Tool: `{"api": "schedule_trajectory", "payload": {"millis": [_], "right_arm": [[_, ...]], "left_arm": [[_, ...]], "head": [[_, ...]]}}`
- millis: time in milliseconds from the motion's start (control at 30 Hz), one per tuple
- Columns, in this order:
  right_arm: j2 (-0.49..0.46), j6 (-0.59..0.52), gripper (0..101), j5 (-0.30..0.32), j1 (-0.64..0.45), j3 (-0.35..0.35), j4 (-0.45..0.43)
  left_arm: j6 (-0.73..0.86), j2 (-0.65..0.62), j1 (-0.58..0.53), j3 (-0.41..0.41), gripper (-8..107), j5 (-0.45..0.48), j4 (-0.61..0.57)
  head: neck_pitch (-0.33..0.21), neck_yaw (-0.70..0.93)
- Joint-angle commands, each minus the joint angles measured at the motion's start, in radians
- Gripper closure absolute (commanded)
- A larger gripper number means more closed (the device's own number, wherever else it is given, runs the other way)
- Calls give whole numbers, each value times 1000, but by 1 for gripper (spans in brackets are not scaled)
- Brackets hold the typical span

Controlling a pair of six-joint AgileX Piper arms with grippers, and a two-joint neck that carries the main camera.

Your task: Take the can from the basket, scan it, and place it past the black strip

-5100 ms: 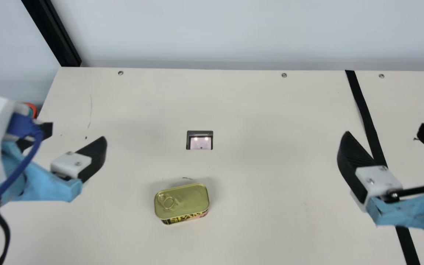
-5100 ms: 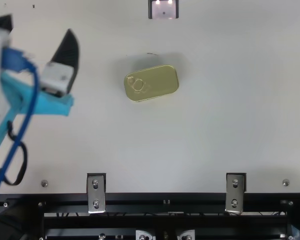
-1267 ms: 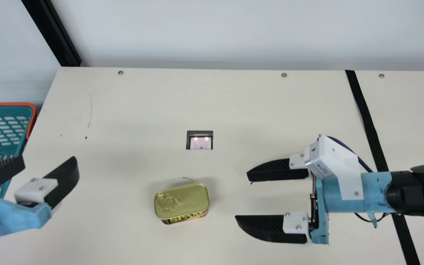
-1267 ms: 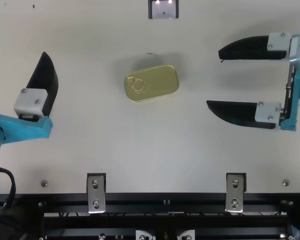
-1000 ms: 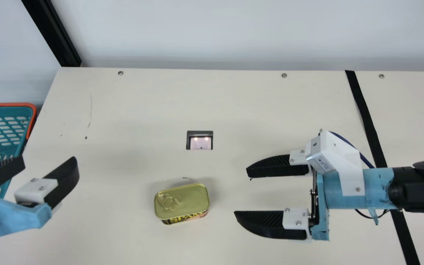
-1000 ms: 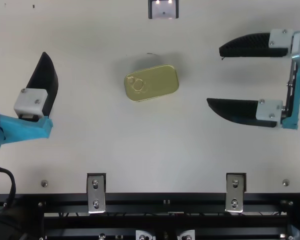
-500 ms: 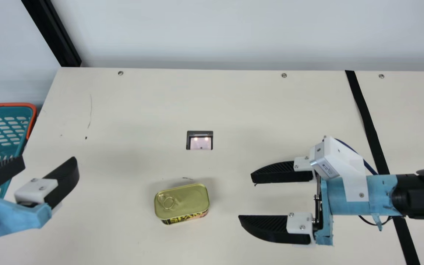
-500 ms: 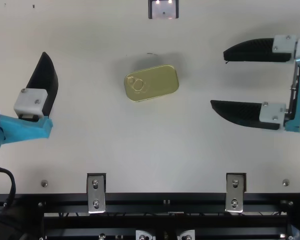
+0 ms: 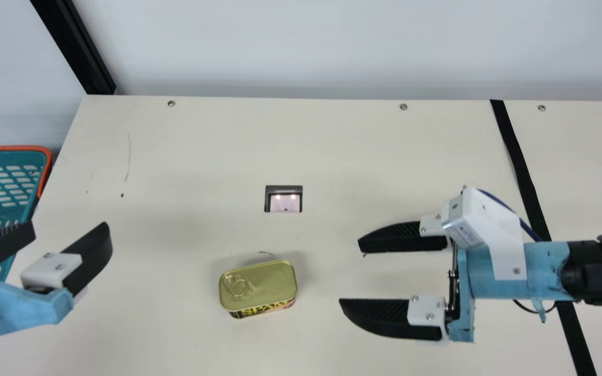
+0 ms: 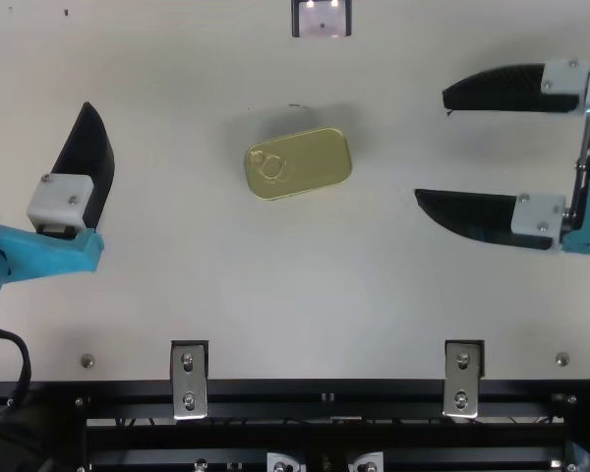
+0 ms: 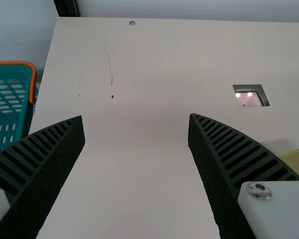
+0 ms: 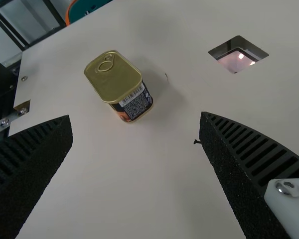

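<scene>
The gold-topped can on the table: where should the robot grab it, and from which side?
Probably the can is best gripped by its two long side walls, coming from its right-hand end in the main view. It is longer than wide, so that spans its narrower way, and the open right gripper points toward that end.
</scene>
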Motion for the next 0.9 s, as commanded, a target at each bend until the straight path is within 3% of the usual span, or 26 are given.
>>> {"api": "schedule_trajectory", "payload": {"millis": [0,233,400,867], "right_arm": [[-49,54,0,-31,32,-23,-20],[-172,265,0,-142,199,-158,-207],[-196,436,0,-167,345,-295,-390],[-60,776,0,-26,677,-701,-777]], "left_arm": [[0,0,0,0,9,0,0],[0,0,0,0,9,0,0],[0,0,0,0,9,0,0],[0,0,0,0,9,0,0]], "head": [[14,-2],[14,-2],[14,-2],[14,-2]]}}
